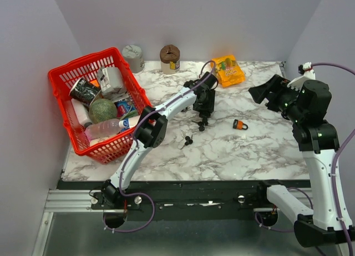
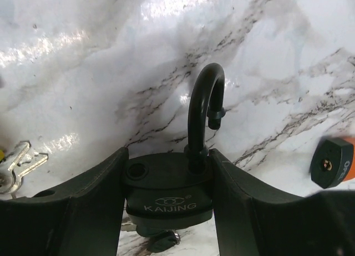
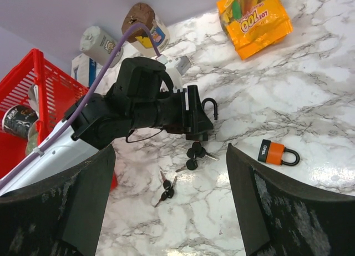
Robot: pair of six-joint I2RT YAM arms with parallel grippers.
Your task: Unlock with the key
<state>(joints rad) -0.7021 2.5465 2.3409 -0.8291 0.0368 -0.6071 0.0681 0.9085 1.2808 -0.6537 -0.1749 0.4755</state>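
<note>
The left gripper [image 1: 203, 113] reaches to the middle of the marble table [image 1: 266, 150], pointing down, its jaws partly closed on the body of a black padlock [image 2: 169, 197]. The padlock's shackle [image 2: 202, 109] sticks out ahead of the fingers, and its free end hangs clear of its hole, so the lock stands open. A bunch of black-headed keys [image 3: 195, 152] sits right under the lock; I cannot tell whether one is in the keyhole. A second bunch of keys [image 3: 166, 190] lies on the table a little nearer the arm bases. An orange padlock [image 1: 240, 124] rests on its side just right of the left gripper, apart from it. The right gripper [image 1: 262, 93] hangs above the right side of the table with jaws spread wide, holding nothing. A red basket [image 1: 66, 73] full of odds and ends stands at the left, an orange snack bag [image 1: 228, 70] near the back wall.
</note>
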